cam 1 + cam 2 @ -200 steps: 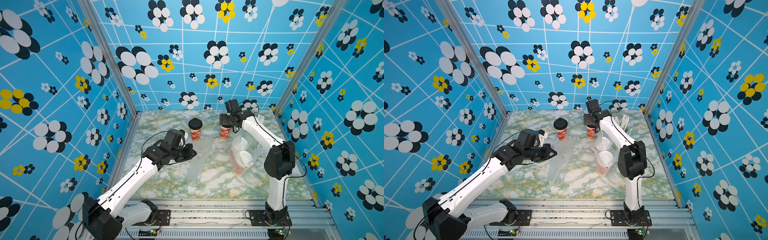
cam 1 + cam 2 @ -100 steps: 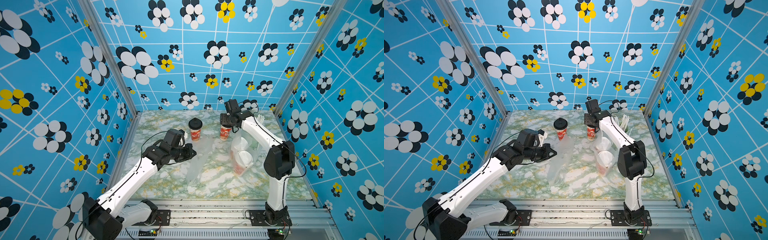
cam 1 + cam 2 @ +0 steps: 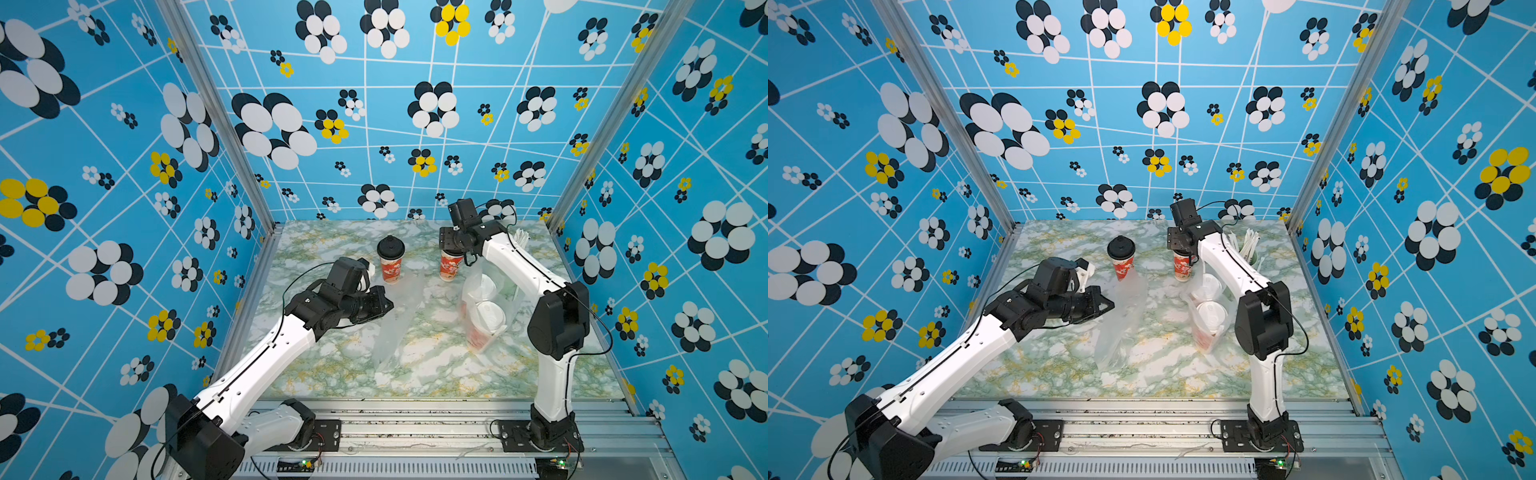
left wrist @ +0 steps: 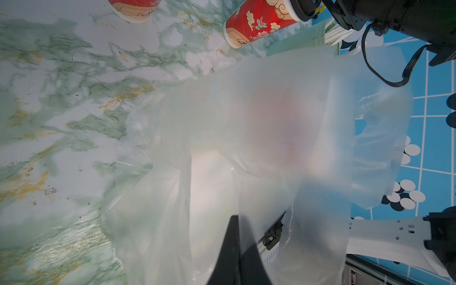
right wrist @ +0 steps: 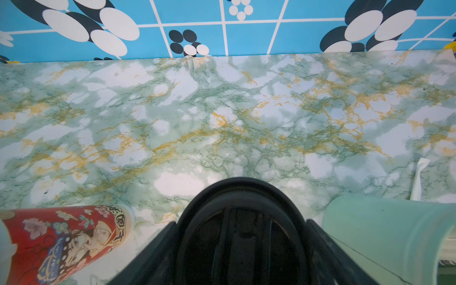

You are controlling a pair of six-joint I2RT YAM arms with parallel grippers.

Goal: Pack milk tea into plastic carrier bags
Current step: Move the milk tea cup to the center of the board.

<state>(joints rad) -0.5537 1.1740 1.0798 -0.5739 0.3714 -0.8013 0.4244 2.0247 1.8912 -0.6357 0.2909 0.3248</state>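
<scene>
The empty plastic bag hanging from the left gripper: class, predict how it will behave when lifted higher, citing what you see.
Probably floppy: the empty bag hangs limp and crumpled from the left gripper. Likely very light: the film is thin enough to show marble through it. It should sag, not hold its mouth open.

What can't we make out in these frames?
Whether the right gripper presses the cup it straddles: wrist hides the contact in both top views; right wrist view shows only lid.
Packed cups: red blur behind the empty bag, left wrist view.
Straw cup: cut by the edge, right wrist view.
</scene>
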